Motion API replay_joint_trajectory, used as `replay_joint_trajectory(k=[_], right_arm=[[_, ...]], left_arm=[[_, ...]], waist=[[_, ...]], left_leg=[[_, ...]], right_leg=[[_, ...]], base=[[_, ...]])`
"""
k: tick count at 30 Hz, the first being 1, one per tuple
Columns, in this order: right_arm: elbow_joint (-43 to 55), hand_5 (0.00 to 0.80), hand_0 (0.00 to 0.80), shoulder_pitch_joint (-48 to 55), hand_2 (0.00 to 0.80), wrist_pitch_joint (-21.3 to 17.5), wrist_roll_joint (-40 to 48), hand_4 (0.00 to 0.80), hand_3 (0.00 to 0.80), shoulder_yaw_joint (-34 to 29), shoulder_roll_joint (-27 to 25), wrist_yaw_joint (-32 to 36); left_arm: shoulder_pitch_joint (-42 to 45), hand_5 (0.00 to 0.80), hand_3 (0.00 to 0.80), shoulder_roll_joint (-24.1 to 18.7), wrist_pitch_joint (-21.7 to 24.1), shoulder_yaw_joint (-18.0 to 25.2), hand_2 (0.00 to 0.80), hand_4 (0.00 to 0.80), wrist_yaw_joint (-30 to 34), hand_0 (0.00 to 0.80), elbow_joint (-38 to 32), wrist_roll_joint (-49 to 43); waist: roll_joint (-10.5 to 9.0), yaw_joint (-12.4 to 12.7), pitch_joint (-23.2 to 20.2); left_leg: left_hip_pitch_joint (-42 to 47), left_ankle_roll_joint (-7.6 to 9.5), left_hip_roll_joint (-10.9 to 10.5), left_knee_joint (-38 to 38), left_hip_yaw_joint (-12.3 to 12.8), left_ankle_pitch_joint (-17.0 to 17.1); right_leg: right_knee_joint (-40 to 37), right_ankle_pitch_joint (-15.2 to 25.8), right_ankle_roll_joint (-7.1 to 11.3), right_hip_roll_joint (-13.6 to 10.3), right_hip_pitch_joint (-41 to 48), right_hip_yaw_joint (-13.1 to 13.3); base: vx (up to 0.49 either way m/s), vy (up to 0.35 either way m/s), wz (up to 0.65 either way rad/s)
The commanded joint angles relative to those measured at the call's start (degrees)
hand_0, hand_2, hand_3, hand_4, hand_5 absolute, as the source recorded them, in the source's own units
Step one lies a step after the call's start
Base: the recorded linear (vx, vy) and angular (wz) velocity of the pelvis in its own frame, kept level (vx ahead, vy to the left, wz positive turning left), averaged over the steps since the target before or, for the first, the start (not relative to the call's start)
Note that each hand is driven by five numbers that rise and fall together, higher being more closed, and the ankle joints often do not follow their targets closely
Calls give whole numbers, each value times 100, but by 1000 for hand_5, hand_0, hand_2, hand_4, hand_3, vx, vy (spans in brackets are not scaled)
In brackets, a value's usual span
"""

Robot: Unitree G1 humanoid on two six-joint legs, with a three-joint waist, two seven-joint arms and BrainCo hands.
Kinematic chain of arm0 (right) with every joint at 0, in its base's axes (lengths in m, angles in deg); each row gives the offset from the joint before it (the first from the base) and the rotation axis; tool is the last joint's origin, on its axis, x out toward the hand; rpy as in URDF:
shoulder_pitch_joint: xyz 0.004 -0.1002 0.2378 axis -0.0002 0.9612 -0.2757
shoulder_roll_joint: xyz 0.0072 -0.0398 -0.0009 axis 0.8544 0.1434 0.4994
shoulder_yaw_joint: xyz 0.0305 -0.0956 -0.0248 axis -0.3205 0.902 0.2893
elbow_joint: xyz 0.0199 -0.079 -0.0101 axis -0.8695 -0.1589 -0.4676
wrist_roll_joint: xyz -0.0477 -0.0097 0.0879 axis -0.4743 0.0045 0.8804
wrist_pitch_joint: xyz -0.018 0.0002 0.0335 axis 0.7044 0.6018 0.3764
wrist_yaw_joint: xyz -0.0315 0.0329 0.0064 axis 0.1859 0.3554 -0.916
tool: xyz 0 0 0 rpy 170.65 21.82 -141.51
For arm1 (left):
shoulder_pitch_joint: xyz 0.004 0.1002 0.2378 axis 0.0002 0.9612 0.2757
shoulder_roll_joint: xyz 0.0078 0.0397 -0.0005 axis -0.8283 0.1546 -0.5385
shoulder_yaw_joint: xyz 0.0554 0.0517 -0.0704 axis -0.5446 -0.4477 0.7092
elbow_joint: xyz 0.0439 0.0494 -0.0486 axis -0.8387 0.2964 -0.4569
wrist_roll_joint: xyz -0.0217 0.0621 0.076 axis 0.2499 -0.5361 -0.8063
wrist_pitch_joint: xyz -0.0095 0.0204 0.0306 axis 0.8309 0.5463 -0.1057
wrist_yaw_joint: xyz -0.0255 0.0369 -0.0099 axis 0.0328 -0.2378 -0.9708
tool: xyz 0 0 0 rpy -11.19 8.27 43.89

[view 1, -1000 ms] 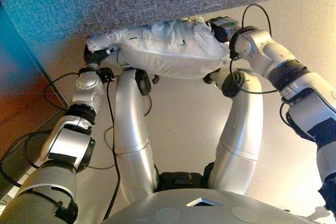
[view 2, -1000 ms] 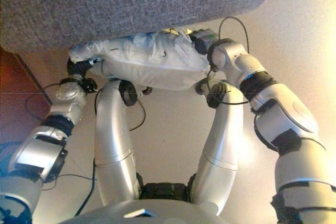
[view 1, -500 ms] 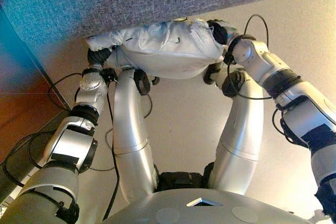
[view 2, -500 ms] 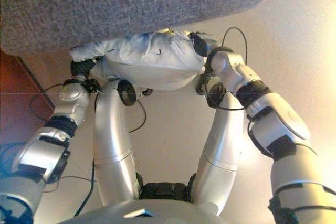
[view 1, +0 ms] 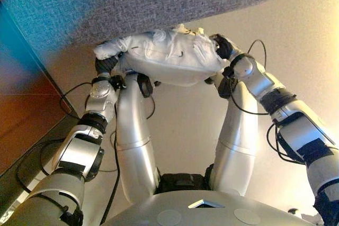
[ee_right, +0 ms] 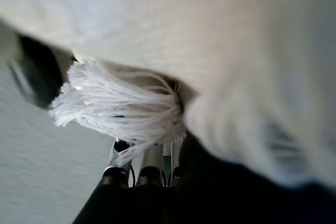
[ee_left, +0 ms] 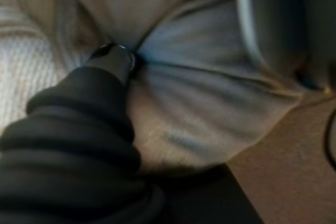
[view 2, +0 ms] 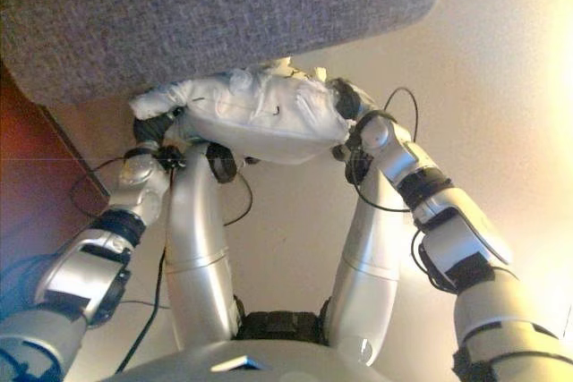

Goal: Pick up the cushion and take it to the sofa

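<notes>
Since a second ago both arms have drawn closer together, lifting the white crinkled fabric cushion [view 1: 165, 59] a little at the front edge of the grey woven-fabric sofa [view 1: 132, 1]; in the eye views the left hand [view 1: 107, 65] and right hand [view 1: 222, 47] clasp its two ends. Left wrist view: a dark-tipped finger [ee_left: 113, 61] digs into bunched cloth, gripping it. Right wrist view: silver fingers [ee_right: 149, 163] press up beside a white tassel [ee_right: 118, 103] under the cushion; I cannot tell their curl.
</notes>
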Motion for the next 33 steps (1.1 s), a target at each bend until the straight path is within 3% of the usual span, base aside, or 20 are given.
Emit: replay_joint_trajectory(k=[1,8,15,20,22,27,33], right_arm=[[874,800,800,277,800,-800,346,800,800,-258,-118,93],[1331,800,800,1102,800,-737,798,800,800,-574,-197,916],[1385,800,800,1521,800,-622,1696,800,800,-1064,-204,1429],[1422,800,800,1791,800,-591,1995,800,800,-1364,-67,1436],[1555,800,800,2001,800,-540,2135,800,800,-1519,-22,1593],[1814,800,800,2504,800,-296,2367,800,800,-1766,-31,1866],[2195,800,800,3164,800,-18,2998,800,800,-2275,274,1417]], left_arm=[[319,800,800,242,1090,111,800,800,183,800,-1217,-313],[906,800,800,320,918,90,800,800,373,800,-1629,-540],[1128,800,800,197,559,183,800,800,771,800,-1801,-416],[1342,800,800,187,499,245,800,800,915,800,-1889,-432],[1490,800,800,183,447,305,800,800,970,800,-1970,-459],[1760,800,800,169,252,416,800,800,1120,800,-2225,-457],[2196,800,800,159,-194,580,800,800,1134,800,-2821,-584]], waist=[[153,-50,-59],[57,52,-59],[39,158,-143],[23,188,-432],[-28,169,-587],[-86,143,-924],[-138,98,-1450]], left_leg=[[1168,-777,205,-1315,-534,444],[2705,-757,8,-2589,-446,974],[3747,-653,-145,-3042,-465,1042],[4380,-624,-239,-3534,-428,1138],[4597,-597,-278,-3818,-373,1350],[5199,-636,-268,-4153,-349,1433],[6117,-663,-241,-4585,-254,1459]], right_leg=[[-1048,386,438,-195,1203,112],[-2305,743,599,-377,2753,-321],[-2686,753,651,-464,3817,-570],[-3072,786,695,-337,4419,-681],[-3408,957,657,-259,4688,-771],[-3904,995,604,-102,5456,-910],[-4470,998,560,94,6492,-981]], base=[[16,-88,10],[55,-82,10],[86,-79,11],[89,-68,16],[58,-66,4],[150,-77,2],[217,-54,2]])
